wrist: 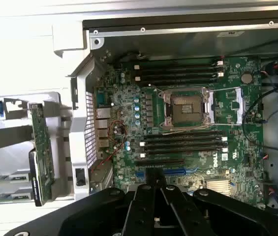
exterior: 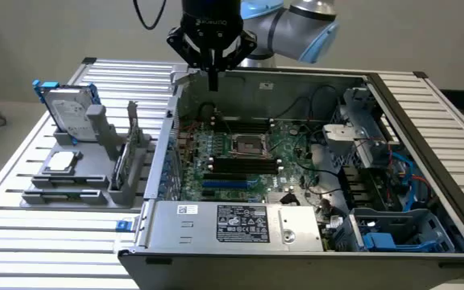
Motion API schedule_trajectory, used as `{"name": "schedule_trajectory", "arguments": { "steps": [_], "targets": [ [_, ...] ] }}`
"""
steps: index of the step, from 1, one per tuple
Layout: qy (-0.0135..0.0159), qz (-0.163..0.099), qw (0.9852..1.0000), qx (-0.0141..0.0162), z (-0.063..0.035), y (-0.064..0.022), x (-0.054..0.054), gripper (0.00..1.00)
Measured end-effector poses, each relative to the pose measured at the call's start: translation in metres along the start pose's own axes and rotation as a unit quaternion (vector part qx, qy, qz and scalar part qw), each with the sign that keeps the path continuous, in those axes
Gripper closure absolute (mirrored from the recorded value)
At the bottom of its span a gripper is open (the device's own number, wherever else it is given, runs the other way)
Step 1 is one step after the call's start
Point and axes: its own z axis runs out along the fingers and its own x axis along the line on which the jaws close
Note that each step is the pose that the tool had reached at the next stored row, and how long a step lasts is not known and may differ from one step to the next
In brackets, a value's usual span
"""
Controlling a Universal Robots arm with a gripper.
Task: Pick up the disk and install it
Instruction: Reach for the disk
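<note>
The disk (exterior: 70, 112) stands upright in a grey holder (exterior: 79, 181) on the exterior view's left. It is silver-grey with a white label and blue rails along its edges. My gripper (exterior: 212, 81) hangs over the back edge of the open computer case (exterior: 167, 139), to the right of the disk and well apart from it. Its fingers are shut with nothing between them. In the wrist view the black gripper (wrist: 156, 186) points down at the green motherboard (wrist: 188, 128).
The holder also carries a small square silver chip (exterior: 63, 160) and an upright green card (exterior: 127, 151). Inside the case are the CPU socket (exterior: 246, 144), a grey labelled power-supply box (exterior: 240, 225), cables and a blue drive bay (exterior: 397, 232). A slatted metal table (exterior: 46, 241) surrounds everything.
</note>
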Motion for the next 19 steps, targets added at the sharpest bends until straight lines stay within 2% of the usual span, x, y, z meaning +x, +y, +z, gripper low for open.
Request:
{"name": "schedule_trajectory", "arguments": {
  "steps": [8,19],
  "targets": [
    [0.0001,0.000,1.0000,0.0001,-0.0001,-0.0001,0.001,0.89],
    [0.0000,0.000,1.0000,0.0000,0.0034,0.0014,0.051,0.89]
  ]
}}
